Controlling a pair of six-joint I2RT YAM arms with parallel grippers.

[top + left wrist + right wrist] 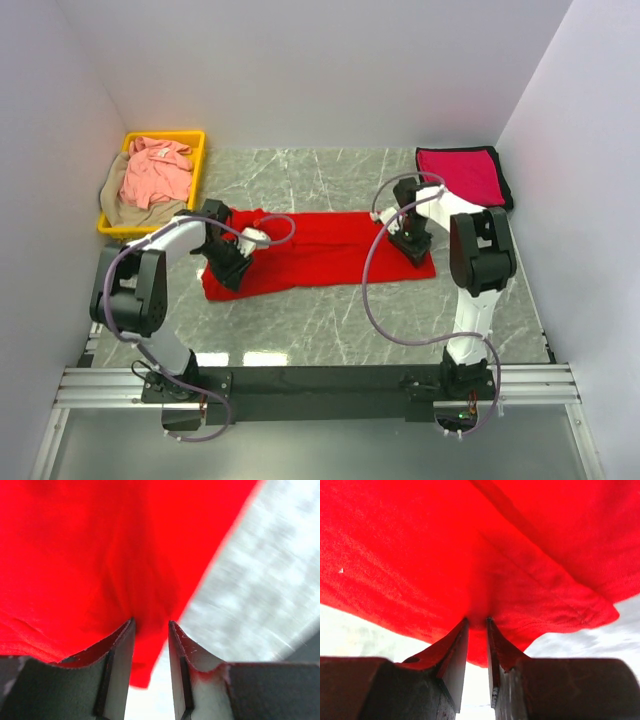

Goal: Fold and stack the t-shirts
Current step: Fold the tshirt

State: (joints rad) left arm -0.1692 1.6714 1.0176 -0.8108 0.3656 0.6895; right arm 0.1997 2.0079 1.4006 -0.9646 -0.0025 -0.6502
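Robotics lab test cell, plain white walls (300, 70) boxing in a marble-patterned counter (320, 320), cabled left arm (135, 285) and right arm (480, 250) bolted to an aluminium rail (100, 385) at its near edge, yellow plastic bin (165, 134) in a far corner

The left arm (150, 290) and right arm (480, 262) are showing smooth white shells between chunky black joint housings. A lilac-grey cable (367, 285) is trailing loose along each one. Each black base (462, 380) is sitting on a silver slotted rail (100, 385), and a small green light (470, 410) is glowing below the right one. The left gripper (151, 625) is showing two dark, flat fingers (117, 670) tapering to thin tips, one scuffed pale along its edge. The right gripper (477, 621) is showing the same dark wedges, one carrying a small round hole (412, 659).
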